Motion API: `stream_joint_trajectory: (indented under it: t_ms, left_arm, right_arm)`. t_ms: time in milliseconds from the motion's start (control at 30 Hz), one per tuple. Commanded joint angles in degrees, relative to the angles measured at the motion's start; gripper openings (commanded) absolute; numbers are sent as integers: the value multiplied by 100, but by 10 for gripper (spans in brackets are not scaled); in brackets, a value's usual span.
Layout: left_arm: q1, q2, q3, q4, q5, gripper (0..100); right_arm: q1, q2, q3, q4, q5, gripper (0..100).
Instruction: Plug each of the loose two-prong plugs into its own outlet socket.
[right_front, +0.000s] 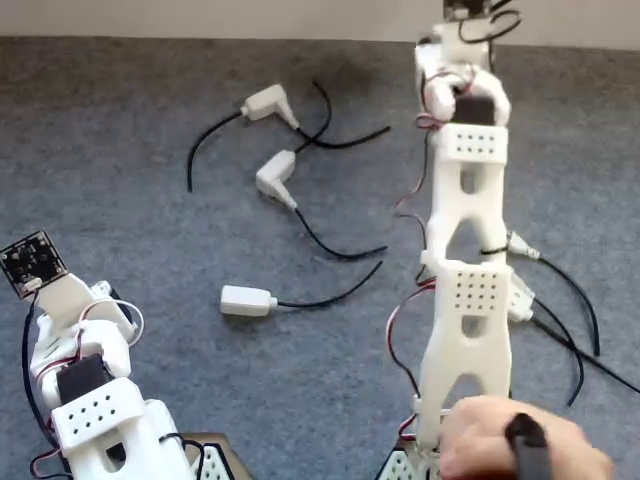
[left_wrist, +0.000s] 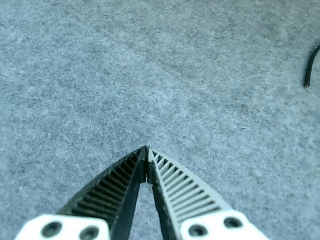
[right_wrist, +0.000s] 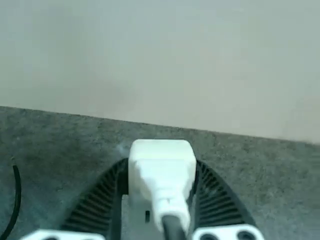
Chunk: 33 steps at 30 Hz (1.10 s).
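Note:
In the right wrist view my right gripper (right_wrist: 162, 167) is shut on a white plug (right_wrist: 162, 172). Its black cable runs back toward the camera, and it is held just above the carpet near the wall. The right arm (right_front: 465, 200) stretches to the carpet's far edge. Two white plugs joined to sockets and one loose white socket, with black cables, lie on the grey carpet: one far (right_front: 268, 102), one in the middle (right_front: 277, 172), one nearer (right_front: 246, 300). My left gripper (left_wrist: 147, 152) is shut with nothing in it, over bare carpet. The left arm (right_front: 90, 400) sits at the near left.
More white plugs (right_front: 518, 298) and black cables (right_front: 575, 300) lie beside the right arm. A black cable end (left_wrist: 309, 70) lies ahead of the left gripper. A person's hand (right_front: 520, 445) rests at the right arm's base. A pale wall (right_wrist: 160, 50) borders the carpet.

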Motion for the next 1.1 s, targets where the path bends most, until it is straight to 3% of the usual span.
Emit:
stream_joint_trajectory:
  t_ms: [0, 233, 533, 700, 1067]
  left_arm:
    - [-31, -48, -101, 9, -9, 7]
    - [-22, -48, -101, 9, -18, 7]
    - [-40, -48, -101, 9, -26, 7]
    - [-48, -48, -101, 9, -26, 7]
    - [-66, -48, -101, 18, -35, 7]
  right_arm:
    - [-66, 101, -251, -259, -211, 67]
    - [-22, 391, -286, -233, -211, 244]
    - [48, 259, -2862, 1297, -202, 259]
    - [22, -1042, -2149, 2308, -176, 259]
    - [-848, -3363, -936, 4453, -158, 257]
